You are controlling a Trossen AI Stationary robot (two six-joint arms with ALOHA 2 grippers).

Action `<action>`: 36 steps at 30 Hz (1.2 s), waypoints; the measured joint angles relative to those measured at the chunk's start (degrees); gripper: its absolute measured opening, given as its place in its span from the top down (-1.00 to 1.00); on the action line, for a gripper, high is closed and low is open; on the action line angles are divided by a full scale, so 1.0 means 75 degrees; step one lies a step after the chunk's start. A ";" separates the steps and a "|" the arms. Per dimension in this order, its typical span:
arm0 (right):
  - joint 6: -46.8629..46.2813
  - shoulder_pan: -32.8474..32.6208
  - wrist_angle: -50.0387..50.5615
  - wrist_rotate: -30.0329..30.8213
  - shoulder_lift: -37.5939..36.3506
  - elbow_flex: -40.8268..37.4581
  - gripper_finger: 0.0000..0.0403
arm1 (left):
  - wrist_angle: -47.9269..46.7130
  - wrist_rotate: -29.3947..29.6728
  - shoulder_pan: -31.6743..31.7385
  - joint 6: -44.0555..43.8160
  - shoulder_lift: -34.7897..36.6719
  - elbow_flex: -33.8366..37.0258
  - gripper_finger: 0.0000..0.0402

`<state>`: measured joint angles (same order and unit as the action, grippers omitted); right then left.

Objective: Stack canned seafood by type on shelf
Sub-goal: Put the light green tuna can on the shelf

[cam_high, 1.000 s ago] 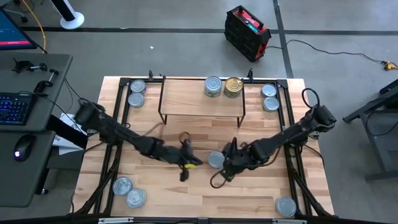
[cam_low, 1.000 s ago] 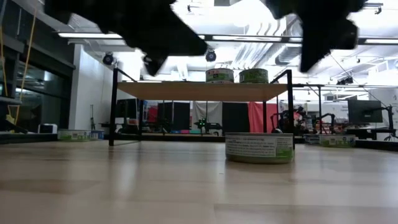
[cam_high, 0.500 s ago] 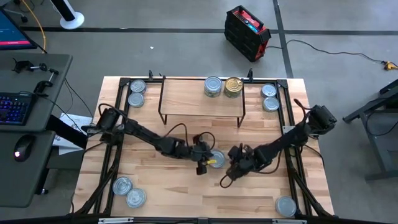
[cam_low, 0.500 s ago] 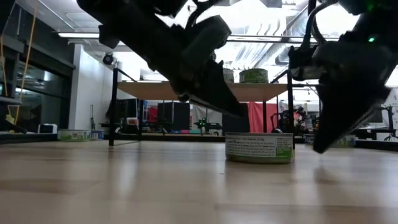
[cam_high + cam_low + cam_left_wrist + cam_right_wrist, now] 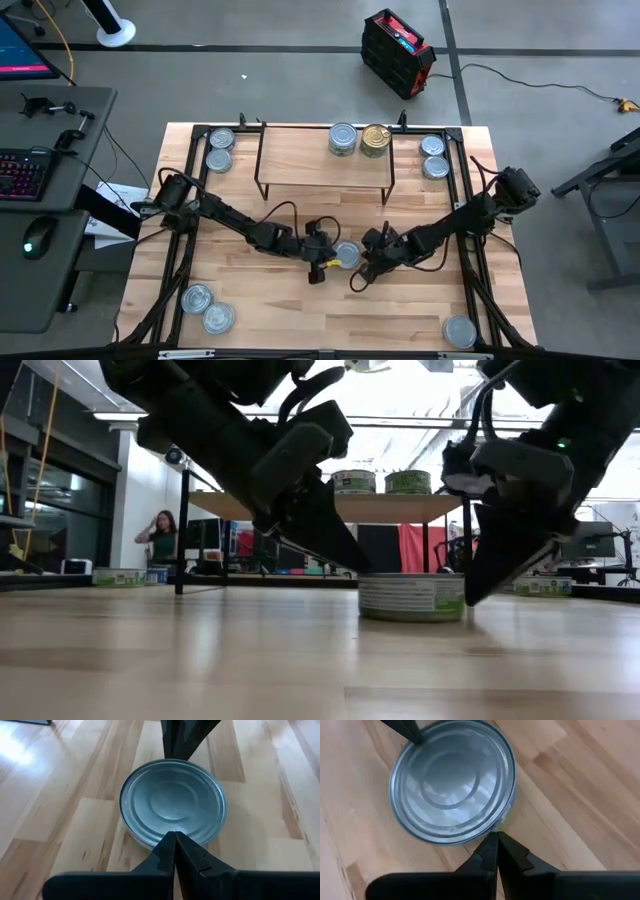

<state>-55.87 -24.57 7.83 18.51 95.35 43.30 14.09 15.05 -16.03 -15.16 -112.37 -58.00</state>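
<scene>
Left hand [image 5: 328, 254] pinched closed, empty, tip low against one side of a silver-lidded tin [image 5: 347, 254] at mid-bench. Right hand [image 5: 368, 258] likewise closed and empty, tip against the tin's opposite side, so the tin sits squeezed between two shut tips, flat on the wooden bench [image 5: 290, 310]. Farther back, shelf [image 5: 300, 155] standing on black wire legs, carrying a silver tin [image 5: 343, 139] and a gold tin [image 5: 375, 139] side by side, a small gap between them. More tins scattered: two [image 5: 219, 150] beside the shelf's left end, two [image 5: 432, 155] beside its right end, two [image 5: 208, 307] at the near left corner, one [image 5: 459, 331] at the near right corner. Beyond the bench, in the low view, a standing person [image 5: 160, 535].
</scene>
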 joint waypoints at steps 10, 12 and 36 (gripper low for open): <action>0.0798 0.0056 -0.0227 -0.0040 -0.0001 0.0542 1.00 | -0.0338 0.0139 -0.0144 -0.0416 0.0051 0.0309 1.00; 0.0801 0.0017 -0.0245 -0.0138 -0.0003 0.0666 1.00 | -0.0394 0.0226 -0.0238 -0.0430 0.0051 0.0310 1.00; 0.2088 -0.0073 -0.0026 0.0445 -0.0015 0.2496 1.00 | -0.1146 0.0437 -0.1002 -0.1181 0.0074 0.0330 1.00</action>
<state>-40.21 -25.12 7.64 21.85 95.24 62.02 5.50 18.33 -23.55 -24.01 -111.81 -55.53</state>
